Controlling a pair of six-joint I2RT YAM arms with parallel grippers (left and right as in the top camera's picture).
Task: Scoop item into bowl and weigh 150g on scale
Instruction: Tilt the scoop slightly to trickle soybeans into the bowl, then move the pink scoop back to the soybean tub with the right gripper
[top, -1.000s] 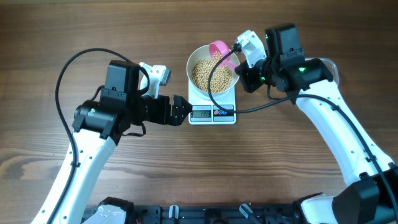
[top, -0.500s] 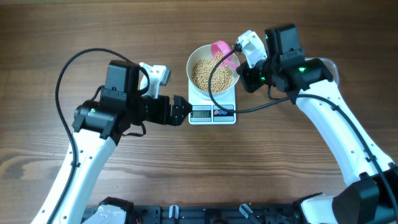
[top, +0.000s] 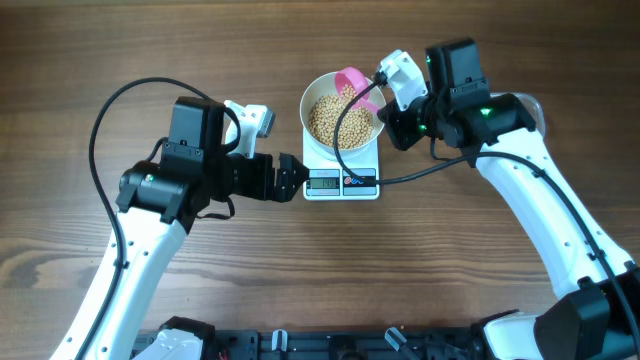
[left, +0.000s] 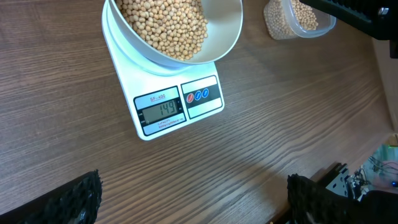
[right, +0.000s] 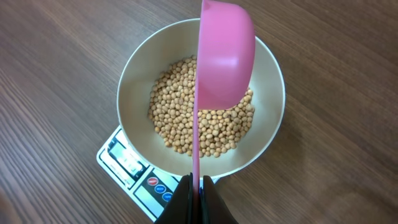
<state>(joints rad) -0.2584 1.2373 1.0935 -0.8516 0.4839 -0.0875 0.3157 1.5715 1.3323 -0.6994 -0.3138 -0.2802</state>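
A round, plain white deep bowl (right: 134, 73) stands on a small white square kitchen scale (left: 163, 123) on the brown wooden bench (top: 200, 50). Inside the bowl lies a loose heap of small round tan beans (right: 180, 112). The scale's grey display reads 149.

The right tool (right: 196, 198) is pressed together, pinching the thin handle of a pink plastic scoop (right: 225, 56), which is turned on its side above the beans. The left tool (top: 296, 176) is spread wide and holds nothing, just beside the scale's front-left edge. A clear plastic tub (left: 280, 26) with more beans stands near the bowl.
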